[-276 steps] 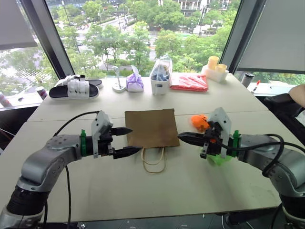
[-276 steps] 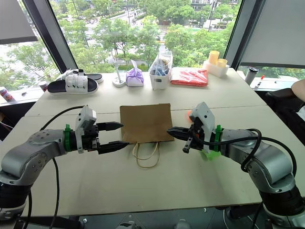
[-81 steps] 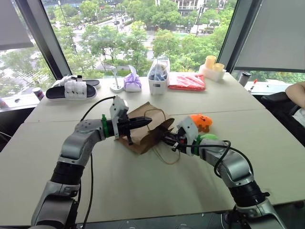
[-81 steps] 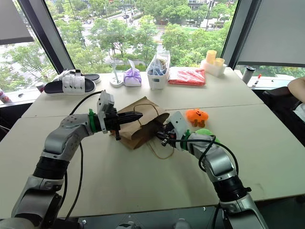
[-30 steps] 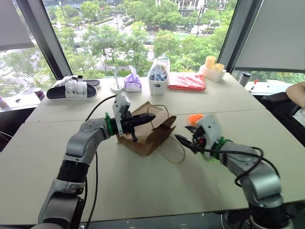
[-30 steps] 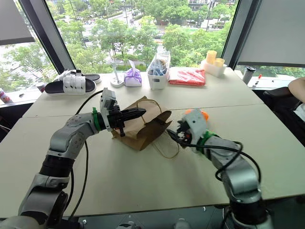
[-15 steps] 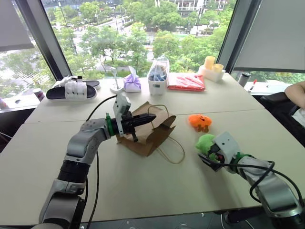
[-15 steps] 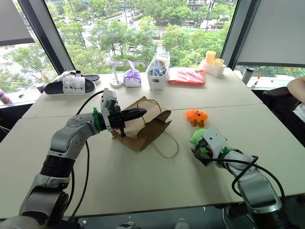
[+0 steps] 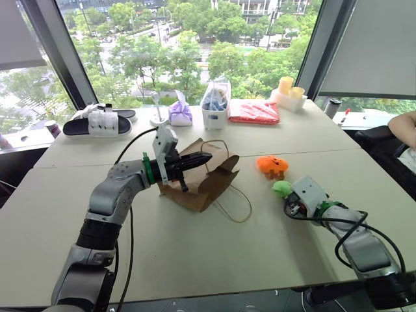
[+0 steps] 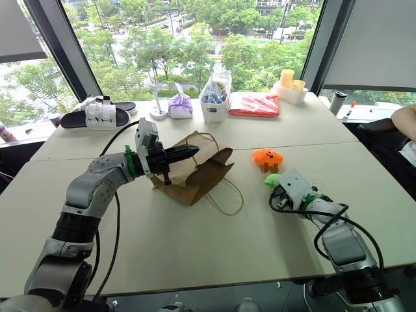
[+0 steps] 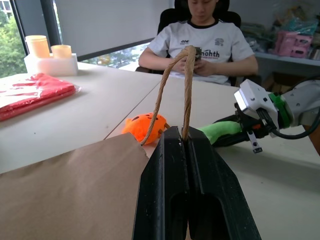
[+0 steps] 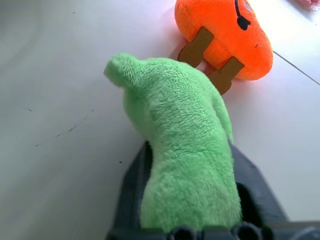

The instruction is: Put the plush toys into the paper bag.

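Observation:
The brown paper bag lies mid-table with its mouth lifted. My left gripper is shut on one cord handle and holds that edge up, seen between the closed fingers in the left wrist view. To the right, the lime green plush toy rests on the table with my right gripper shut around its rear half; dark fingers press both its sides. The orange plush toy lies just beyond it, apart from both grippers.
The bag's other handle loop trails on the table. Along the window edge stand a slipper, a purple cloth bundle, a clear bag in a white tub, a red packet and yellow cups. A seated person's arm shows at the right.
My right gripper swung right and down, away from the bag to the green toy, then closed on it. The left gripper closed on the handle and rose a little.

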{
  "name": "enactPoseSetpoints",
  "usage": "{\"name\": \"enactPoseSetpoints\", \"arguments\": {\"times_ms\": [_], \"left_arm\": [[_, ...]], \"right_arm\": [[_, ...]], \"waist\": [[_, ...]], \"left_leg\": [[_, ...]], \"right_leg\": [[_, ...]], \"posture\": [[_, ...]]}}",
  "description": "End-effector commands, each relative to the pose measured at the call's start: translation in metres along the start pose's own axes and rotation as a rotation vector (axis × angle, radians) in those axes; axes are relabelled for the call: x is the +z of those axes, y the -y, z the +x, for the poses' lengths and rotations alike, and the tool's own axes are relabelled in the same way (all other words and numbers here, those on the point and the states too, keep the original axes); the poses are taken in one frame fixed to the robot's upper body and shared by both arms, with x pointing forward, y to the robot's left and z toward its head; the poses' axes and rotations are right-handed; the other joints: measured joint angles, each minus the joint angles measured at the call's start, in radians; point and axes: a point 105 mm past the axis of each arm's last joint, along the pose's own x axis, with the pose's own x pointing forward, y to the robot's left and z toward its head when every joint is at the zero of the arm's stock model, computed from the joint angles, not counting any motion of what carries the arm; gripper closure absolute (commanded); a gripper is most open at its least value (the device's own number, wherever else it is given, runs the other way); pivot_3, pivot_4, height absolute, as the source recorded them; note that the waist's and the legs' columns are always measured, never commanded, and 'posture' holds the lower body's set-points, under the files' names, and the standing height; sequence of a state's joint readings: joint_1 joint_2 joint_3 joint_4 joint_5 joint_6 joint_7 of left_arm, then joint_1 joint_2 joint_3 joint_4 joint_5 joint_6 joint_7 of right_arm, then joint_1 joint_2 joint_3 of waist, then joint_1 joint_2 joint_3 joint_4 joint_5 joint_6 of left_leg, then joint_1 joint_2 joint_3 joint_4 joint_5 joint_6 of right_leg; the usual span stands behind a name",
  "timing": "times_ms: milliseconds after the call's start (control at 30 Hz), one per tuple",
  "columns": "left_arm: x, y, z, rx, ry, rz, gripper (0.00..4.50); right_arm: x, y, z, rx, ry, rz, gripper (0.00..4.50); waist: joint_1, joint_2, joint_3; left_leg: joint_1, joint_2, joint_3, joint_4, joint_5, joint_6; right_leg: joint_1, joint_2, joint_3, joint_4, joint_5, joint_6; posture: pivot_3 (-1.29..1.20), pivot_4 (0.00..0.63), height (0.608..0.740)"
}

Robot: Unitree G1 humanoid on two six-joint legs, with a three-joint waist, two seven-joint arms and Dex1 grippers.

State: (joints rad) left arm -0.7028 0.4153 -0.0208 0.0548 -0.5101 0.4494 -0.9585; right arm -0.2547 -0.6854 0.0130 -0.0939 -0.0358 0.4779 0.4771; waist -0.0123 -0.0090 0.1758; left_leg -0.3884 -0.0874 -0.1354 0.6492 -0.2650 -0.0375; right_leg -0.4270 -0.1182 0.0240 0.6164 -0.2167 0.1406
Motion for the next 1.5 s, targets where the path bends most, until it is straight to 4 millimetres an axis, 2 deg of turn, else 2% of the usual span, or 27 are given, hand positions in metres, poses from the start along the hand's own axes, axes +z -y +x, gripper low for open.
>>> {"name": "enactPoseSetpoints", "arguments": {"times_ms": [33,133,233,333,467,667,867,967,1100,1267,1400,1500], "left_arm": [[0.015,0.001,-0.005,-0.001,0.035,0.053,4.50],[0.019,-0.001,-0.005,0.003,0.049,0.043,4.50],[0.023,-0.003,-0.005,0.004,0.055,0.040,4.50],[0.027,-0.004,-0.003,0.000,0.064,0.036,4.50],[0.034,-0.002,0.000,-0.012,0.087,0.026,4.50],[0.052,0.002,0.001,-0.034,0.152,-0.007,4.50],[0.058,0.009,0.002,-0.066,0.171,-0.048,4.50],[0.058,0.017,0.003,-0.100,0.173,-0.084,4.50],[0.056,0.023,0.004,-0.119,0.168,-0.100,4.50],[0.057,0.026,0.003,-0.128,0.170,-0.109,4.50],[0.056,0.027,0.001,-0.128,0.165,-0.111,4.50],[0.054,0.026,-0.001,-0.125,0.158,-0.112,4.50]], "right_arm": [[0.022,0.018,-0.010,-0.033,0.072,0.012,4.48],[0.057,0.012,-0.020,0.026,0.181,0.062,4.48],[0.107,-0.007,-0.029,0.146,0.327,0.093,4.48],[0.140,-0.037,-0.021,0.253,0.410,0.103,4.48],[0.153,-0.068,-0.002,0.329,0.427,0.104,4.48],[0.168,-0.088,0.018,0.385,0.454,0.129,4.48],[0.179,-0.096,0.027,0.413,0.488,0.142,4.48],[0.197,-0.110,0.028,0.486,0.539,0.150,4.48],[0.210,-0.131,0.020,0.636,0.583,0.159,4.48],[0.215,-0.141,0.013,0.717,0.607,0.151,2.21],[0.216,-0.144,0.004,0.760,0.620,0.146,0.06],[0.214,-0.142,-0.003,0.775,0.624,0.136,0.02]], "waist": [[0.000,0.000,0.000],[-0.001,0.000,0.000],[-0.007,0.000,0.000],[-0.005,0.000,0.000],[0.002,0.000,0.000],[-0.004,0.000,0.000],[-0.006,0.000,0.000],[-0.009,0.000,0.000],[-0.010,0.000,0.000],[-0.006,0.000,0.000],[-0.007,0.000,0.000],[-0.008,0.000,0.000]], "left_leg": [[0.000,0.000,0.000,0.000,0.000,0.000],[0.000,0.000,0.000,0.000,0.000,0.000],[0.000,0.000,0.000,0.000,0.000,0.000],[0.000,0.001,-0.001,-0.001,0.000,0.000],[-0.001,0.000,-0.002,-0.001,0.000,0.000],[-0.002,-0.001,-0.002,0.000,0.002,-0.004],[-0.002,0.000,-0.002,-0.001,0.003,-0.004],[-0.002,0.000,-0.002,-0.001,0.003,-0.005],[-0.002,0.000,-0.002,-0.002,0.003,-0.006],[-0.002,0.000,-0.002,-0.001,0.003,-0.006],[-0.002,0.000,-0.002,-0.002,0.003,-0.006],[-0.002,0.000,-0.002,-0.002,0.003,-0.006]], "right_leg": [[0.000,0.000,0.000,0.000,0.000,0.000],[0.000,0.000,0.000,0.000,0.000,0.000],[-0.001,0.000,0.000,0.000,0.000,0.000],[-0.001,0.001,0.000,0.000,0.000,0.000],[-0.001,0.000,-0.001,0.000,0.000,0.000],[-0.002,0.000,0.000,-0.001,0.000,0.000],[-0.003,0.000,-0.001,0.000,0.000,0.000],[-0.003,0.000,0.000,0.000,0.000,0.000],[-0.004,0.000,-0.001,0.001,0.000,0.000],[-0.003,0.000,0.000,0.000,0.000,0.000],[-0.003,0.000,0.000,0.001,0.000,0.000],[-0.004,0.000,0.000,0.001,0.000,0.000]], "posture": [[0.00,0.150,0.740],[0.00,0.150,0.740],[0.00,0.150,0.740],[0.00,0.150,0.740],[0.00,0.150,0.740],[0.00,0.150,0.740],[0.00,0.150,0.740],[0.00,0.150,0.740],[0.00,0.150,0.740],[0.00,0.150,0.740],[0.00,0.150,0.740],[0.00,0.150,0.740]]}}
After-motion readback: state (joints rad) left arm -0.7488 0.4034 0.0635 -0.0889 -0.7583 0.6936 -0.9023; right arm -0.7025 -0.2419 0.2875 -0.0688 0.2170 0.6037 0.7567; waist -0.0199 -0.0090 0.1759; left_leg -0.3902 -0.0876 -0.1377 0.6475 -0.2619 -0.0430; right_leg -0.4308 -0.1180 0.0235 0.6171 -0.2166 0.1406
